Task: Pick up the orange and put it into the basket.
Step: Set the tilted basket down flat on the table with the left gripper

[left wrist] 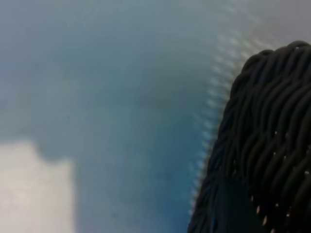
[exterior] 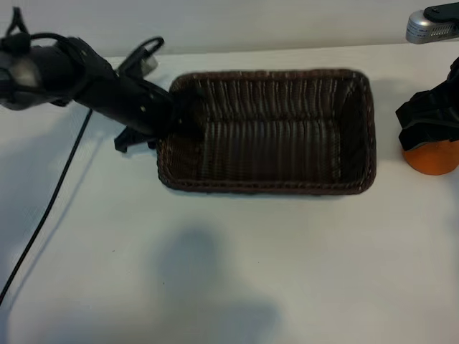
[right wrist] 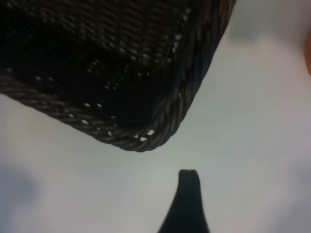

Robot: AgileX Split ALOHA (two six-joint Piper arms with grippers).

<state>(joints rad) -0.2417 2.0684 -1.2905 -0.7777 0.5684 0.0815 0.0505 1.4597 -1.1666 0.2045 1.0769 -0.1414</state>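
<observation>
Orange [exterior: 432,158] sits on the tabletop [exterior: 229,272] off to the side of the right end effector [exterior: 429,125], which hides its top so that only the lower half of the fruit shows in the exterior view. That end effector stands wide, and its fingers do not yet touch the fruit. In the right wrist view one dark fingertip [right wrist: 188,194] shows over bare tabletop, with a corner of the basket [exterior: 265,132] beyond it and just a sliver of orange at the picture's edge.

The basket lies well apart from the right end effector, toward the left arm. The left end effector [exterior: 161,122] rests at the basket's near short rim, partly open; it may be gripping the rim, though the pictures do not settle that.

Risks from here, as I judge them: the fruit is round and smooth, so a close that lands off-centre could squeeze it out sideways and send it rolling off the tabletop's edge, which is close by. A carry that stays low could also clip the braided rim and knock the fruit loose.
</observation>
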